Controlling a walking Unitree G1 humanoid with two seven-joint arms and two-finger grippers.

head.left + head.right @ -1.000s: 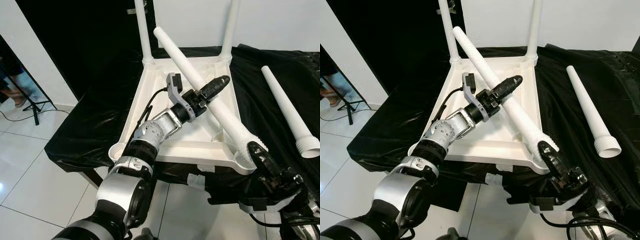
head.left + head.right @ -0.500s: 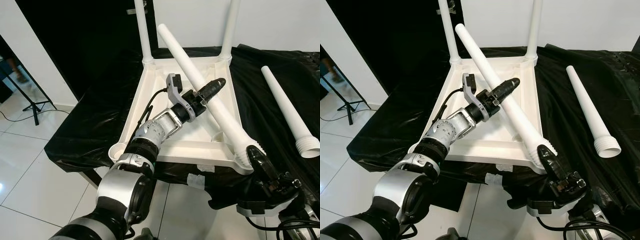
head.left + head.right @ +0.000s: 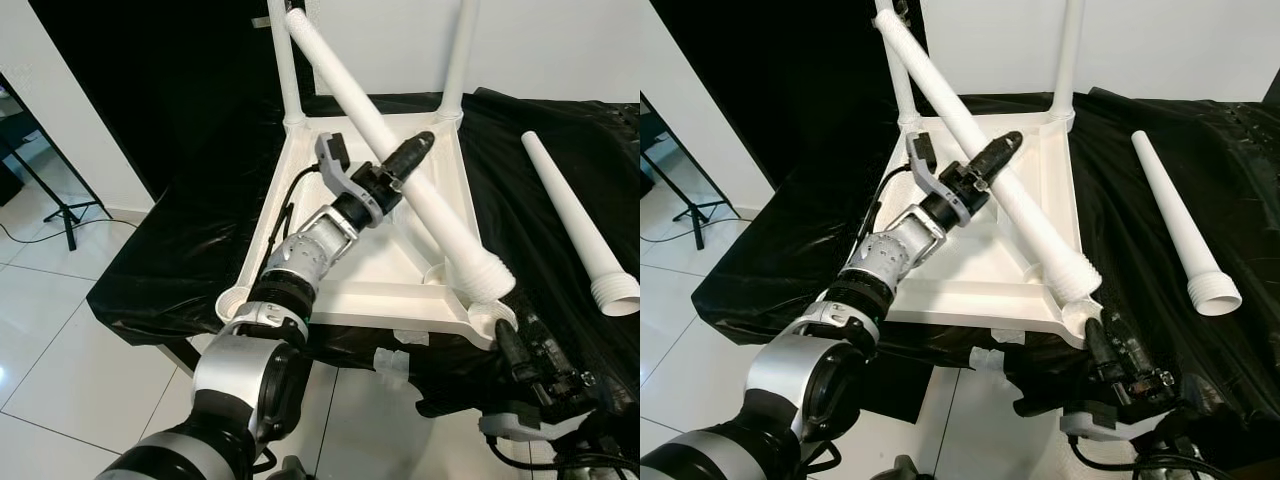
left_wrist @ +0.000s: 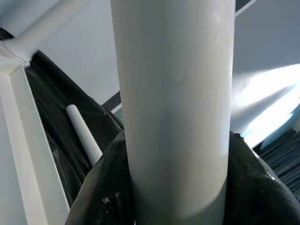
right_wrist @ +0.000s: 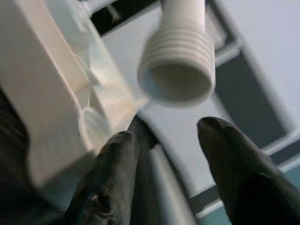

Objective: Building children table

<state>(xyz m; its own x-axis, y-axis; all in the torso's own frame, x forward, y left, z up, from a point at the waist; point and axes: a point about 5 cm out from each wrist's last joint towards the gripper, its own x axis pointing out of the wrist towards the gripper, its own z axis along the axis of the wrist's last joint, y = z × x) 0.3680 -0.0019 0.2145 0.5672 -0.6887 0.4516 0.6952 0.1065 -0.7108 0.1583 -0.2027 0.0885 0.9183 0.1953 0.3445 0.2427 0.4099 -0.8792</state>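
The white tabletop (image 3: 360, 305) lies upside down on a black-draped table. Two white legs (image 3: 284, 70) (image 3: 458, 60) stand in its far corners. My left gripper (image 3: 420, 143) is shut on a third white leg (image 3: 440, 215), holding it slanted over the tabletop. The leg's threaded end (image 5: 177, 70) hangs just above the near right corner socket (image 3: 490, 320), apart from it. My right gripper (image 3: 515, 335) is below that corner, open and holding nothing; its fingers (image 5: 112, 173) point up at the threaded end. A fourth leg (image 3: 575, 215) lies loose on the cloth to the right.
The black cloth (image 3: 180, 250) covers the whole table and hangs over its front edge. A tripod stand (image 3: 65, 205) is on the white tiled floor to the left. A white wall is behind the table.
My left gripper has raised and steepened the leg, lifting its threaded end off the near right corner. My right gripper has dropped down and away from that end.
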